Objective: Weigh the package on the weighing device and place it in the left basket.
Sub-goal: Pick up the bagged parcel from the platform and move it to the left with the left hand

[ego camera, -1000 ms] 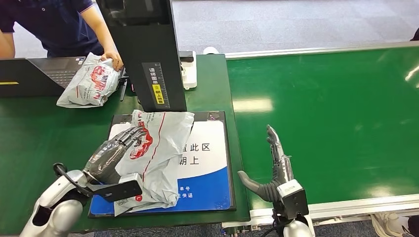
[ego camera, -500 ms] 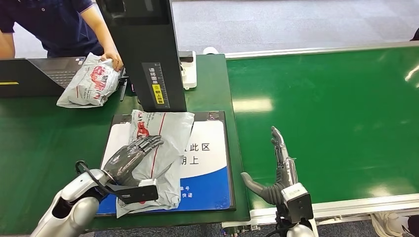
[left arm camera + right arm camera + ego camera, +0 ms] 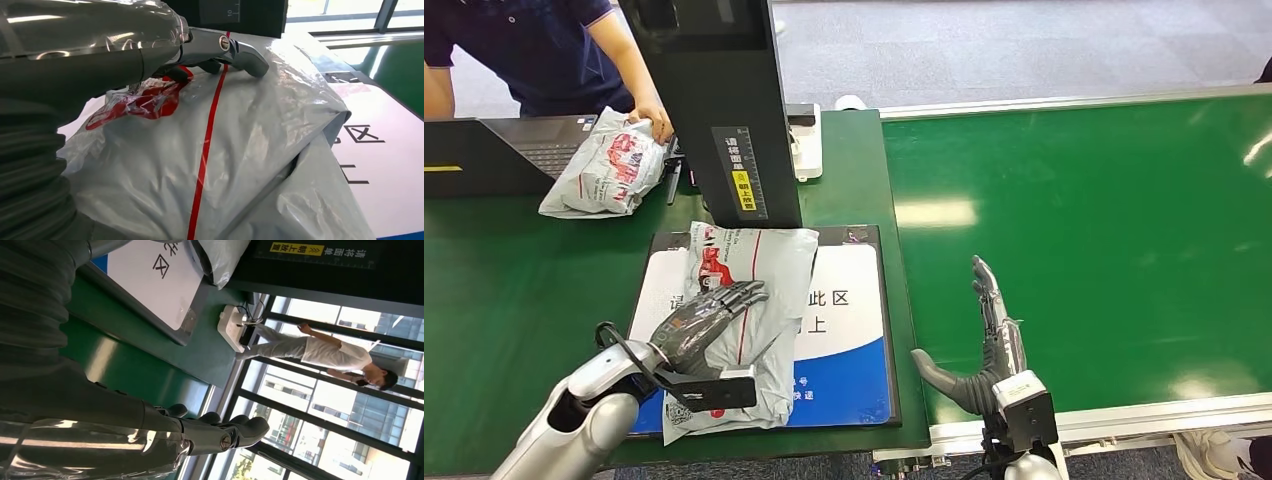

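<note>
We see the package (image 3: 749, 300), a grey poly mailer with red print, lying on the weighing device (image 3: 849, 330), a flat dark-framed plate with a white and blue label. Package covers the plate's left and middle part; its far end reaches the base of the black scanner column (image 3: 724, 110), its near end hangs close to the plate's front edge. Right part of the plate is bare. Plate's right edge runs just beside the seam where the green table (image 3: 484, 290) meets the green conveyor belt (image 3: 1104, 230). Belt is wide open room out to the right; its metal rail (image 3: 1124, 418) marks the near edge.

Left hand (image 3: 704, 325) rests flat on top of the package, fingers stretched forward and slightly spread, palm down. In the left wrist view the fingers (image 3: 220, 45) press on the wrinkled plastic along the red stripe; we can't tell if anything is pinched, nothing looks wrapped.

Right hand (image 3: 984, 340) is held on edge over the near strip of the belt, fingers straight and pointing away, thumb out to the left, holding nothing, well apart from the plate.

Far left: 1 second mailer (image 3: 604, 165) on the table under a person's hand (image 3: 656, 122), beside a laptop (image 3: 494, 150).
</note>
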`<act>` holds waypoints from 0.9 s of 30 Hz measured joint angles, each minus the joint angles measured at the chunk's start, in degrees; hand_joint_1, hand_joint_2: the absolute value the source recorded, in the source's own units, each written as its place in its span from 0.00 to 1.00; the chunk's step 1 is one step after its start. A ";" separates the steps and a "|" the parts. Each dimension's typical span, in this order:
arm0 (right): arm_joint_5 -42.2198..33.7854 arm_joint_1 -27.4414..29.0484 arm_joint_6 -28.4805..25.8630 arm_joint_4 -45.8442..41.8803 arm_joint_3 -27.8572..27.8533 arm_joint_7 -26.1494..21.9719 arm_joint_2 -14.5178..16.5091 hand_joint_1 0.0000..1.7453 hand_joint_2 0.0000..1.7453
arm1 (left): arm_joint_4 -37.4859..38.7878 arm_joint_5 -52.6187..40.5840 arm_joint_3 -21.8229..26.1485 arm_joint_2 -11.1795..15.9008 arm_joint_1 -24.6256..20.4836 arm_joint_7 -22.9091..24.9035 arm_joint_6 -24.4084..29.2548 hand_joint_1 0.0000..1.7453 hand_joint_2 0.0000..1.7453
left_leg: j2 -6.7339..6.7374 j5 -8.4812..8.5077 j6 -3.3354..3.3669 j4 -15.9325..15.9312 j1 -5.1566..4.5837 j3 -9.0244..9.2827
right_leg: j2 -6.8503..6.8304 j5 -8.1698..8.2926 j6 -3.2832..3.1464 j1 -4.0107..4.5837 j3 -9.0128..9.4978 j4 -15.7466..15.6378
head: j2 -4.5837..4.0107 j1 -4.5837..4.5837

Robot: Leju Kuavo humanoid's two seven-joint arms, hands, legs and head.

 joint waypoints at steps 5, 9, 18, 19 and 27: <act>-0.04 -0.12 -0.04 0.00 0.00 0.00 0.00 0.00 1.00 | 1.91 0.13 -1.10 -0.04 -1.64 -0.41 0.38 1.00 1.00 | -0.01 0.00 0.00 0.00 0.00 0.04 | -0.02 0.00 0.00 0.00 0.05 0.00 | 0.00 0.00; -0.09 0.11 -0.19 0.00 -0.01 -0.02 0.00 0.00 1.00 | 2.28 1.14 -1.63 0.21 -1.85 -0.49 1.98 1.00 1.00 | -0.02 0.00 0.00 0.00 0.00 0.07 | -0.02 0.00 0.00 0.00 0.09 0.00 | 0.00 0.01; -0.04 0.58 0.01 -0.05 -0.08 -0.09 0.02 0.00 1.00 | 2.24 2.81 -1.84 0.63 -2.46 -0.81 3.42 1.00 1.00 | -0.01 0.00 0.00 0.00 0.00 0.09 | -0.02 0.00 0.00 0.00 0.10 0.00 | 0.00 0.01; 0.02 0.57 0.14 -0.07 -0.10 -0.08 0.04 0.00 1.00 | 2.17 3.13 -1.84 0.63 -2.54 -0.91 3.60 1.00 1.00 | -0.01 0.00 0.00 0.00 0.00 0.09 | -0.02 0.00 0.00 0.00 0.10 0.00 | 0.00 0.01; 0.52 0.53 0.33 -0.13 -0.54 0.02 0.46 0.00 1.00 | 1.48 4.36 -1.84 0.66 -2.58 -1.35 3.93 1.00 1.00 | -0.01 0.01 0.00 0.00 0.00 0.08 | -0.02 0.01 0.00 0.00 0.10 0.00 | 0.00 0.01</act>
